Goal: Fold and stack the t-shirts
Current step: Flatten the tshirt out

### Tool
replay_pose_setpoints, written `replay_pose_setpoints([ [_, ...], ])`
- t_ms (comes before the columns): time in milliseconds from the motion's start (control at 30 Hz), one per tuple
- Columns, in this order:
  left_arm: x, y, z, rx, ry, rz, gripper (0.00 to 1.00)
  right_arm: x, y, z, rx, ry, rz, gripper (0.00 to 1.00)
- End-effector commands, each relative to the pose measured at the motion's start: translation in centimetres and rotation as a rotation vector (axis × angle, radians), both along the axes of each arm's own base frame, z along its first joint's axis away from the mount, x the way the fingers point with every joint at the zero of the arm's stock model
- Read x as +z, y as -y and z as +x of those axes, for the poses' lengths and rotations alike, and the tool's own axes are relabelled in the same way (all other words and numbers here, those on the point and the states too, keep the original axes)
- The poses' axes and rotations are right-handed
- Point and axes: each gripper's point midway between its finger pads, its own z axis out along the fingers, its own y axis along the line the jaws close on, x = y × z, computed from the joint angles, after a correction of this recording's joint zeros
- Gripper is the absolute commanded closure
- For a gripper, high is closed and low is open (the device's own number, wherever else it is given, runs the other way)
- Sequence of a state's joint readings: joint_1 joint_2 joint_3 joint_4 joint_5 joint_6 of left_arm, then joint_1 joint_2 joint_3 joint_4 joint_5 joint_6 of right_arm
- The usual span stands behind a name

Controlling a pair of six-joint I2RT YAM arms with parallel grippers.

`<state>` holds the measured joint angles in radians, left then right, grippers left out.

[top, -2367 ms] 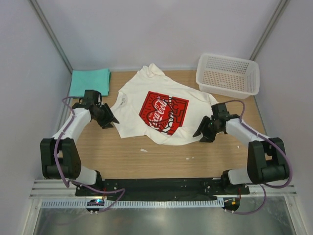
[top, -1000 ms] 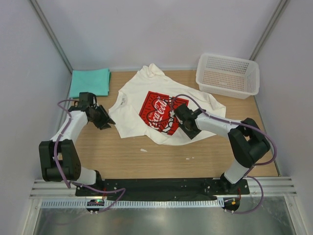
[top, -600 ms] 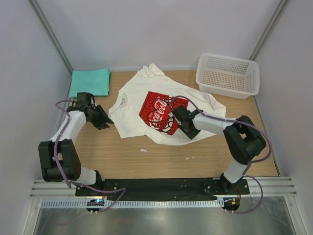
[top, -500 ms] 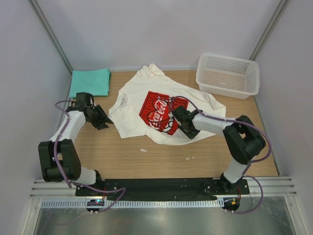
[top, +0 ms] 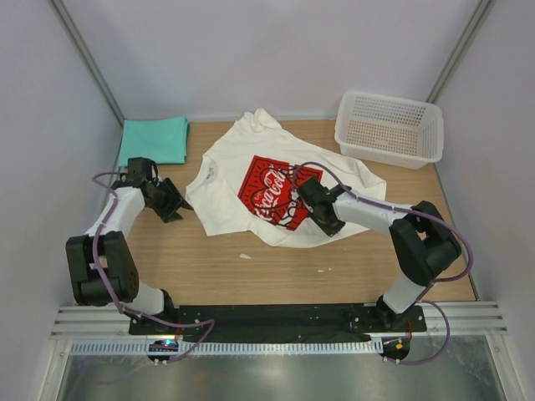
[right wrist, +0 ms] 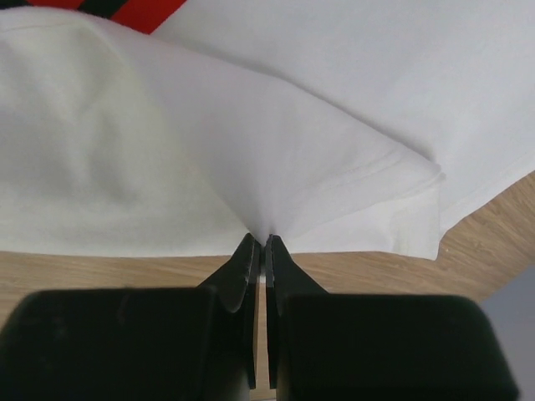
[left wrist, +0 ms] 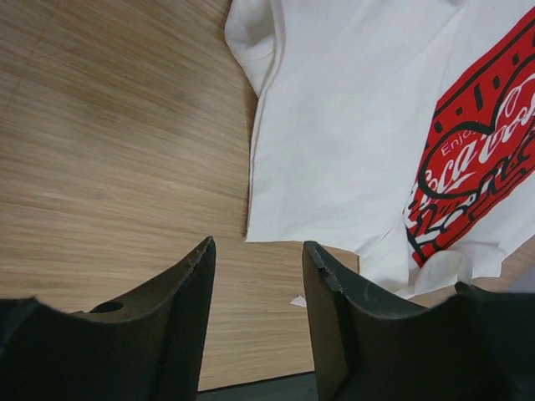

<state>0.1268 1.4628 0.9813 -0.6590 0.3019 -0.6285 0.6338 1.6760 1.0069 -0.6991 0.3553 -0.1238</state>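
top external view, jaws first. the left gripper (top: 171,205) sits over the bare wooden table (top: 251,267), just left of the white t-shirt (top: 226,188), a soft cloth one with a red print and white lettering. in the left wrist view the left gripper (left wrist: 257,246) has its two black fingers parted by a clear gap. nothing lies between them, and the white t-shirt (left wrist: 334,142) has its left edge a little beyond the tips, apart from them. the right gripper (top: 322,215) rests on the near right part of the same shirt. in the right wrist view the right gripper (right wrist: 261,242) has its jaws pressed together on a pinched fold of the white t-shirt (right wrist: 334,83), and the cloth rises into a ridge from the tips.

counted from the left: two arms, two shirts, one basket. the plain teal-green t-shirt (top: 153,140) lies at the far left corner. the white plastic mesh basket (top: 386,152) stands at the far right, with its near edge just beside the white shirt's right side.

the teal-green one is folded into a flat rectangle. the white one lies spread in the middle of the table, print upward and crumpled, with a sleeve bunched at its far end and its near hem uneven.
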Motion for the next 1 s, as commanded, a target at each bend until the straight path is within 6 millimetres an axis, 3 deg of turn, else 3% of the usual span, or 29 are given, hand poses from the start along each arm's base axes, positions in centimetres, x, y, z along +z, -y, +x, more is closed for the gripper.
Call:
replay_pose_setpoints([
  [0,1.3,0.0,2.2,0.005,0.063,-0.026,0.52,3.9,-0.5,1.0,-0.037,0.096,0.053,0.99],
  [167,0.4,-0.3,3.8,-0.028,0.067,-0.01,0.62,7.2,-2.6,1.2,-0.184,0.205,0.328,0.99],
  [300,-0.2,-1.4,5.5,-0.071,0.069,0.059,0.62,7.6,-3.6,0.7,-0.284,0.212,0.503,0.99],
  [467,-1.8,-2.2,6.9,-0.173,0.06,0.111,0.63,7.5,-3.5,-0.1,-0.299,0.193,0.524,0.99],
  [600,-2.0,-2.9,8.8,-0.158,0.065,0.136,0.63,7.7,-2.9,-0.4,-0.305,0.2,0.522,0.99],
  [967,-3.9,-2.1,11.5,-0.139,0.049,0.059,0.68,7.4,-2.7,-0.9,-0.319,0.19,0.532,0.98],
])
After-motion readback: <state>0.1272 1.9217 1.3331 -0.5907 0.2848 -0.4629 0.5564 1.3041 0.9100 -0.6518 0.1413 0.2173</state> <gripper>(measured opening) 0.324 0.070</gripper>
